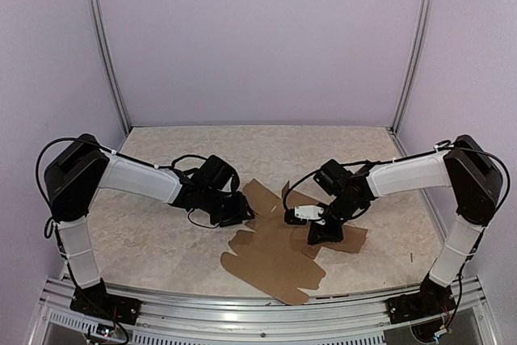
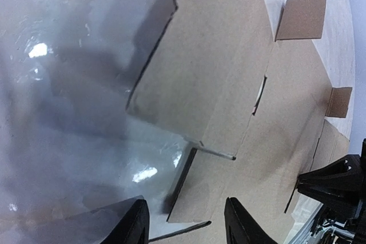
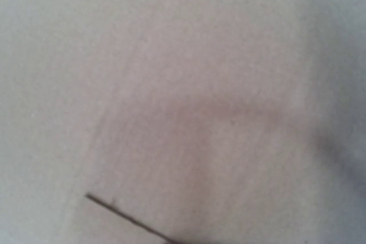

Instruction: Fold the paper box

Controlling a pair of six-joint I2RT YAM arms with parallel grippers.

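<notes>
**Inspection note: box unfolded, left tool released, right tool clenched**

The paper box (image 1: 271,260), a plain brown die-cut cardboard sheet with flaps and tabs, is found lying largely flat on the beige marbled tabletop (image 1: 153,236). It sits near the front edge, between the two arms. No walls or lid are seen formed.

In the left wrist view the sheet (image 2: 229,55) is seen with one large panel lifted slightly at its near edge, and a shadow is cast on the surface beneath it. Two small side flaps (image 2: 300,18) are seen raised from the far side of the sheet.

The left gripper (image 1: 241,214) is located at the far left part of the sheet. In its own camera the left gripper (image 2: 186,218) is shown released. Its black fingers (image 2: 134,224) are spread apart, and nothing is held between them. Contact with the cardboard cannot be confirmed.

The right gripper (image 1: 325,234) is set low on the right-hand portion of the sheet. Its wrist view is blurred, and only a pale surface with one thin dark line is shown. The fingers are not visible there. This tool is clenched.
</notes>
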